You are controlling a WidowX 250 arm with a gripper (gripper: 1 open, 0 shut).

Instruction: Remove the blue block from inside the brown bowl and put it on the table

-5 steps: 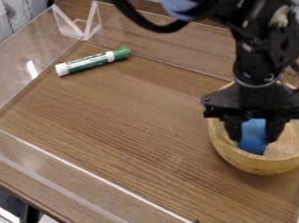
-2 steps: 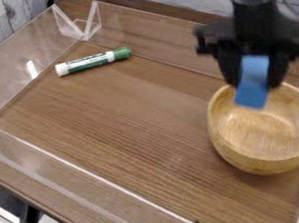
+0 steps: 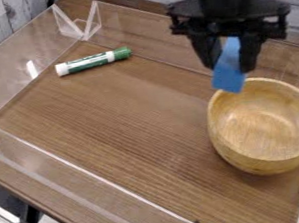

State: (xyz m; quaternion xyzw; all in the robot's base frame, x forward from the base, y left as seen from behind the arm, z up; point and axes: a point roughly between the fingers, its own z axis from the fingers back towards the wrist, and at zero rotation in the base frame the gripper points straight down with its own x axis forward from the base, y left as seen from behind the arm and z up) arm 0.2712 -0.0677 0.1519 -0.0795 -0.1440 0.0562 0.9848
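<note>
Aloft between two dark fingers [image 3: 221, 46], the blue block [image 3: 229, 71] hangs pinched by its upper end, its lower part dangling free and slightly tilted. The gripper [image 3: 234, 46] is partly closed, its jaws parted only as far as the block's thickness and pressed against its faces; nothing else touches them. Holding the block from above by its top leaves the bottom clear, which looks suited to setting it down flat later without the fingers meeting the wood. The block sits above the far-left rim of the brown bowl [image 3: 263, 124], apart from it, with no contact between the two. The bowl rests upright near the right side of the table [image 3: 114, 127], and its hollow shows only bare grain, so the removal half of the job appears done and the placing half not yet begun. To the left of the bowl lies an open stretch of dark wood, a likely landing spot for the block. Well apart, toward the far-left corner, a green-and-white marker [image 3: 92, 60] lies on its side, out of the way. Low clear walls [image 3: 8, 73] edge the table on every visible side.
</note>
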